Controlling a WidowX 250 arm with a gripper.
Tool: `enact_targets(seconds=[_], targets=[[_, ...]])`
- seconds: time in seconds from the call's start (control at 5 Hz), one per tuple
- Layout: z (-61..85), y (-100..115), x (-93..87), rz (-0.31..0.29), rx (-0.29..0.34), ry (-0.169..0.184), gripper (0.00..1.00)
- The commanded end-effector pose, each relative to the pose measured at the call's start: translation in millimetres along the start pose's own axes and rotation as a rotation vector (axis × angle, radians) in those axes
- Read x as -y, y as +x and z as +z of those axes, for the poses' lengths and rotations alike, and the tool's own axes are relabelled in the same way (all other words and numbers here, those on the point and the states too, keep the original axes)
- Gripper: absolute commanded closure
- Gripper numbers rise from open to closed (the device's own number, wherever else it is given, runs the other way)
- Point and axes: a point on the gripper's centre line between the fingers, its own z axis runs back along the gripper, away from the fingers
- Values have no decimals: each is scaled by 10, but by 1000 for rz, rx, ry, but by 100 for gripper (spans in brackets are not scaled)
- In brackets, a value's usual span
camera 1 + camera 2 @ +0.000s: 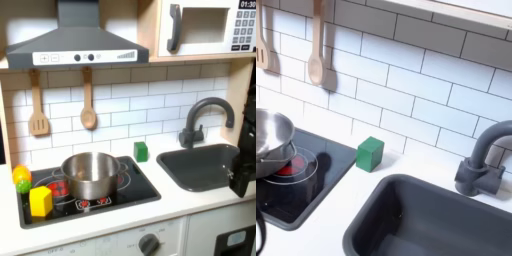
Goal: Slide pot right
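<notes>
White tiled toy kitchen, pale counter. Gripper (pixel 241 172) dark at the first exterior view's right edge, over sink (pixel 190 170); opening can't tell, seemingly empty. Pot (pixel 90 174) on black hob (pixel 125 196), well apart. Probably light, rigid, slick steel; best hooked at rim. Green block (pixel 142 151) just right, likely obstruction; yellow toy (pixel 40 201) left

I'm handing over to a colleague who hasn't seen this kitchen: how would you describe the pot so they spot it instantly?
Find the black stovetop under the grey range hood, at the first exterior view's left. The pot sits on it: a fairly deep, shiny silver steel vessel over the red burner rings. It is far larger than the yellow block and the green block nearby, and the only metallic thing there.
</notes>
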Motion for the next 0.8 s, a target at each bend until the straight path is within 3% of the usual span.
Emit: enact_targets(seconds=[0.0, 0.2, 0.4, 0.6], targets=[[6, 0, 0, 0, 3, 0, 0], [-30, 62, -100, 5, -1, 4, 0], [-41, 171, -171, 7, 17, 38, 0], [-110, 323, -249, 10, 0, 40, 0]])
